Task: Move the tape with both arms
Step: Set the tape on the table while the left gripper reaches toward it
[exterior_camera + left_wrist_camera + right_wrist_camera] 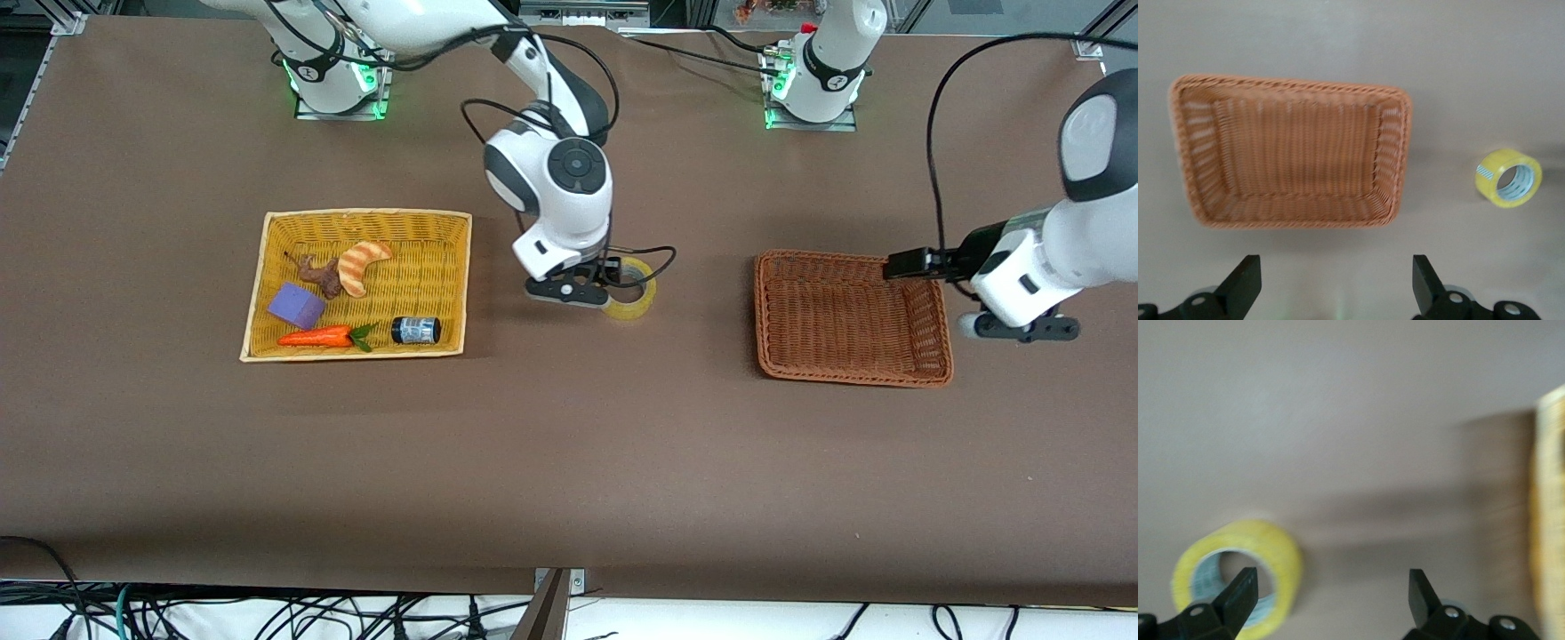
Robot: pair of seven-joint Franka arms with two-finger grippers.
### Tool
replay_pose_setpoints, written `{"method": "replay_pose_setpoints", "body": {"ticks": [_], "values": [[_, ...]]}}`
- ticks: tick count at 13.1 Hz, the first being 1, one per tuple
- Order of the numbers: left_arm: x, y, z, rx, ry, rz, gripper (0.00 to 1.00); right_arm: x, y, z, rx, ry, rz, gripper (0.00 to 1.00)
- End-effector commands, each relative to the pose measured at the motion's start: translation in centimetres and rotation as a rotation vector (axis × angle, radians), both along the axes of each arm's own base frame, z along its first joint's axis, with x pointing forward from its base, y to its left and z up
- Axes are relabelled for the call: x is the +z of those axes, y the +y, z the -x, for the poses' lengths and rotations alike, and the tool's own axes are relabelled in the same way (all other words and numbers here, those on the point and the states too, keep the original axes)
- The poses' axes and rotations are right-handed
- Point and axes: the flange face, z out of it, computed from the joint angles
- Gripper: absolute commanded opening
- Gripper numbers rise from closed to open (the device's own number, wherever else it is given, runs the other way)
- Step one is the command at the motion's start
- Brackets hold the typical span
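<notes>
Front view: a brown table (569,462) carries two baskets. The yellow basket (258,293), toward the right arm's end, holds a croissant (363,265), a purple block (297,305), a toy carrot (320,337), a small black jar (416,331) and a brown lump that cannot be identified. The brown basket (938,356), toward the left arm's end, holds nothing. The tape (633,305) lies flat on the table between the two baskets, nearer the brown one. The right gripper (587,283) hangs low over the tape's rim. This midway spot looks chosen so that either arm can reach the roll. The left gripper (1022,327) hovers beside the brown basket's outer edge, and that arm is moving.

Left wrist view: the left gripper (1333,283) shows both fingers spread wide with nothing between them. Below it sit the brown basket (1191,187) and, well apart from it, the tape (1509,178) on bare table.

Right wrist view: the right gripper (1331,593) also has its fingers spread wide and holds nothing. One fingertip (1243,585) overlaps the tape's (1281,550) hollow centre, and the other stands clear of the roll. The yellow basket's edge (1551,507) shows at one side. The fingertip does not touch the roll.
</notes>
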Motion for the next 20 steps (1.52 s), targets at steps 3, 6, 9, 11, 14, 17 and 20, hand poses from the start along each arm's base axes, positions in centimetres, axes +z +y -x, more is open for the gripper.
{"method": "replay_pose_setpoints", "body": {"ticks": [3,6,9,11,14,17,20], "values": [[-7.0,-7.8,-2.1,0.052,0.018,0.003,1.0,10.0,-10.6,-1.9,0.142,0.042,0.015,1.0],[-9.3,-13.4,-0.9,0.116,0.008,-0.01,1.0,15.8,-19.5,-0.5,0.225,0.05,-0.026,1.0],[-12.1,-18.7,1.7,0.196,0.008,-0.009,1.0,20.7,-29.8,-1.4,0.272,0.095,-0.053,1.0],[-14.7,-22.9,4.6,0.202,-0.024,-0.042,1.0,22.4,-36.6,-2.5,0.339,0.109,-0.085,1.0],[-18.8,-26.7,8.8,0.227,-0.079,-0.077,1.0,25.2,-44.5,-4.0,0.339,0.097,-0.09,1.0],[-20.9,-28.2,11.2,0.207,-0.091,-0.062,1.0,26.0,-46.1,-4.1,0.328,0.087,-0.075,1.0],[-23.2,-29.7,13.5,0.204,-0.127,-0.087,1.0,27.0,-46.1,-4.1,0.324,0.083,-0.072,1.0]]}}
